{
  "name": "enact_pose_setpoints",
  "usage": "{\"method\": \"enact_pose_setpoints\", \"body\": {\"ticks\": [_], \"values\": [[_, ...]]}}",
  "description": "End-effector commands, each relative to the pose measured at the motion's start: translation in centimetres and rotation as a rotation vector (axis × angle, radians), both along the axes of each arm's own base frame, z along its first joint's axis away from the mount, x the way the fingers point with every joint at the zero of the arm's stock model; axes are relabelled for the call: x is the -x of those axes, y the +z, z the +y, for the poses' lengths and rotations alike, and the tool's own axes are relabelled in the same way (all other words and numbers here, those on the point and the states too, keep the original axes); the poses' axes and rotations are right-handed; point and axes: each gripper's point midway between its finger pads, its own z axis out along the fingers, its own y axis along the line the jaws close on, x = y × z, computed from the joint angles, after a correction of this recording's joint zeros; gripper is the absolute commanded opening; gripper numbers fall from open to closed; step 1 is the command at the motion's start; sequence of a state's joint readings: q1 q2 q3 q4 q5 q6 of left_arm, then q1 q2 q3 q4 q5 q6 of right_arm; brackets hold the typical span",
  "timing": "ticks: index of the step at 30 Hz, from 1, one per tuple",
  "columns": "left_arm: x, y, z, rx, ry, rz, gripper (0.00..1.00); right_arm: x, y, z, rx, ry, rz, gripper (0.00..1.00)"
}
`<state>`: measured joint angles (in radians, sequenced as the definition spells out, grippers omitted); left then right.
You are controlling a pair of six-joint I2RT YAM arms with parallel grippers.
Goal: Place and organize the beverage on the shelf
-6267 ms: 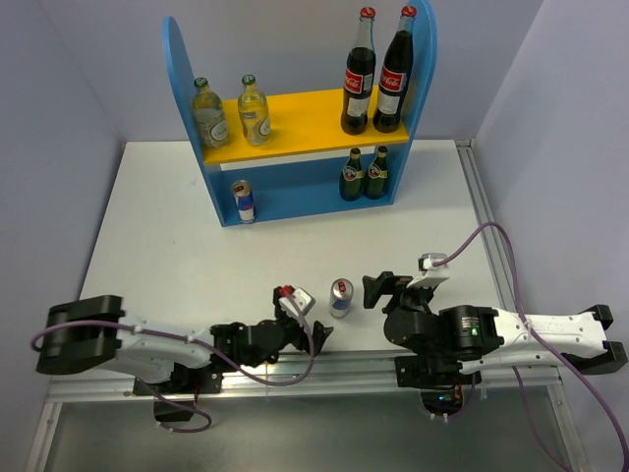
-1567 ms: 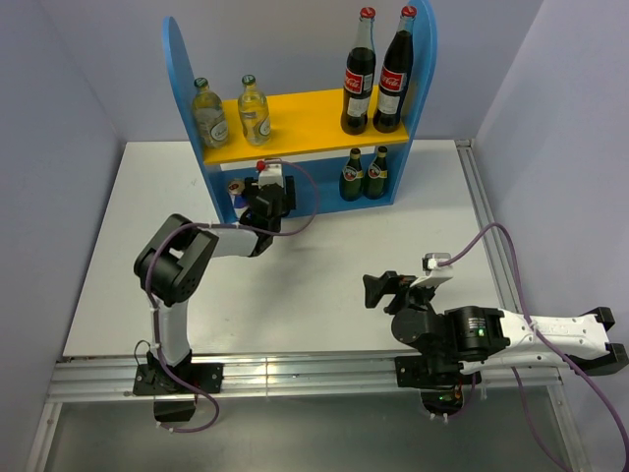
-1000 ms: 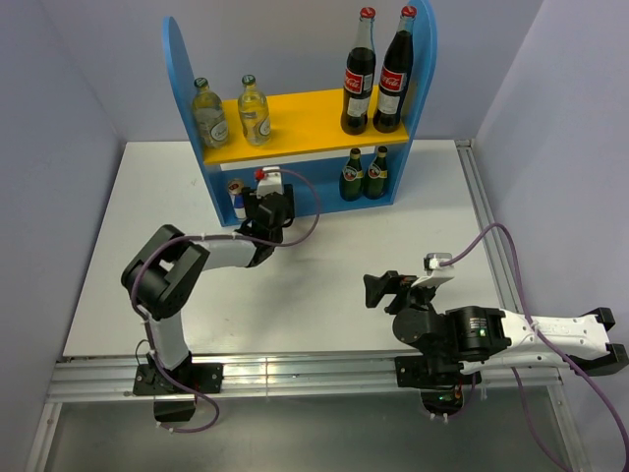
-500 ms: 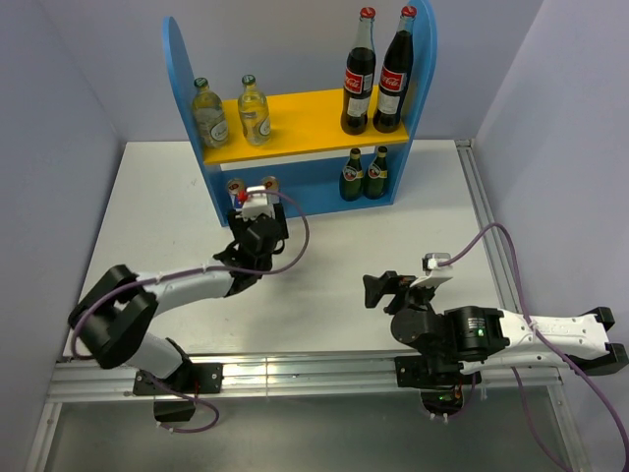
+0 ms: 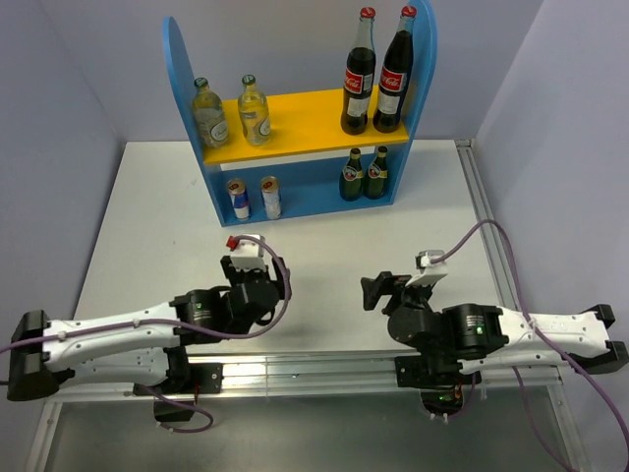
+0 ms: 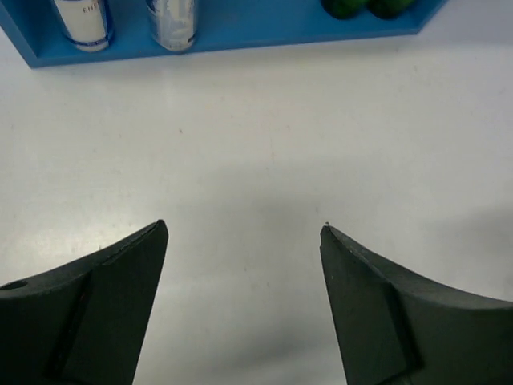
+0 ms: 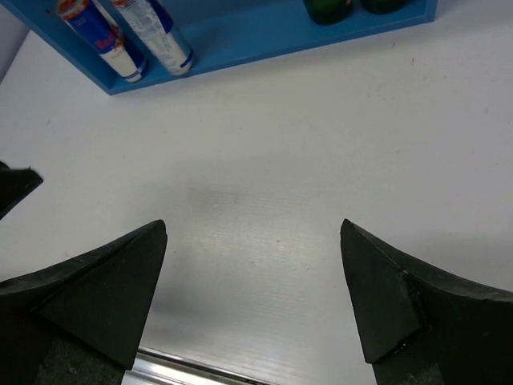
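Observation:
The blue shelf (image 5: 187,59) stands at the back of the table. On its yellow board stand two clear green-capped bottles (image 5: 208,114) at the left and two cola bottles (image 5: 376,77) at the right. On the blue base stand two slim cans (image 5: 254,198), also in the left wrist view (image 6: 172,20) and the right wrist view (image 7: 156,32), and two dark green bottles (image 5: 364,174). My left gripper (image 5: 246,264) (image 6: 243,228) is open and empty over the bare table, well in front of the cans. My right gripper (image 5: 381,283) (image 7: 252,224) is open and empty near the front.
The table (image 5: 324,246) is white, with a metal rail (image 5: 295,369) along its near edge and a raised edge (image 5: 486,226) at the right. Grey walls close in the back and sides. A tip of the left gripper (image 7: 16,184) shows at the left of the right wrist view.
My left gripper has let go of the second can on the shelf's base beside the first and drawn back toward the near edge, empty. The right arm has barely moved.

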<state>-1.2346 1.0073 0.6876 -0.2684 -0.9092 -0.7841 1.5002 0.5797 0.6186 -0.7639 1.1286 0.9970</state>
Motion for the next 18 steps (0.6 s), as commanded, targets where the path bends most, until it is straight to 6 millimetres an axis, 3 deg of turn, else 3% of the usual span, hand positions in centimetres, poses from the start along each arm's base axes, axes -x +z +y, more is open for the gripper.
{"method": "enact_pose_setpoints", "body": {"ticks": [1,2,3,4,5,6,7,9,10,13,18], "values": [[2.9,3.8,2.9,0.05,0.08,0.046,0.83,0.3,4.8,0.0,-0.102,0.018,-0.001,0.95],[3.6,4.6,3.1,0.049,0.067,0.051,0.88,0.3,5.6,-0.3,-0.085,0.032,-0.006,0.95],[4.5,7.2,2.4,0.118,0.037,0.051,0.91,0.4,6.6,-0.3,-0.091,0.043,-0.009,0.98],[5.0,7.9,3.1,0.089,0.022,0.056,0.94,0.4,8.9,-0.5,-0.13,0.048,-0.018,0.99],[5.3,9.2,3.1,0.104,0.01,0.057,0.99,0.4,9.9,-0.8,-0.113,0.058,-0.029,1.0],[5.8,12.0,2.7,0.164,-0.016,0.052,0.99,0.4,11.0,-1.0,-0.116,0.062,-0.037,1.0],[6.1,12.5,3.1,0.132,-0.027,0.053,0.99,0.3,13.3,-1.5,-0.149,0.052,-0.052,1.0],[6.4,15.5,3.0,0.145,-0.063,0.023,0.99,0.1,15.2,-2.3,-0.114,0.061,-0.082,1.0],[6.4,16.1,2.7,0.126,-0.074,0.009,0.99,0.0,17.0,-2.7,-0.13,0.058,-0.1,1.0],[6.0,19.0,2.8,0.115,-0.067,-0.055,0.99,-0.5,20.0,-4.4,-0.113,0.028,-0.154,1.0],[4.9,22.0,4.6,0.117,0.016,-0.138,0.99,-0.9,22.6,-7.0,-0.095,-0.025,-0.202,1.0]]}}
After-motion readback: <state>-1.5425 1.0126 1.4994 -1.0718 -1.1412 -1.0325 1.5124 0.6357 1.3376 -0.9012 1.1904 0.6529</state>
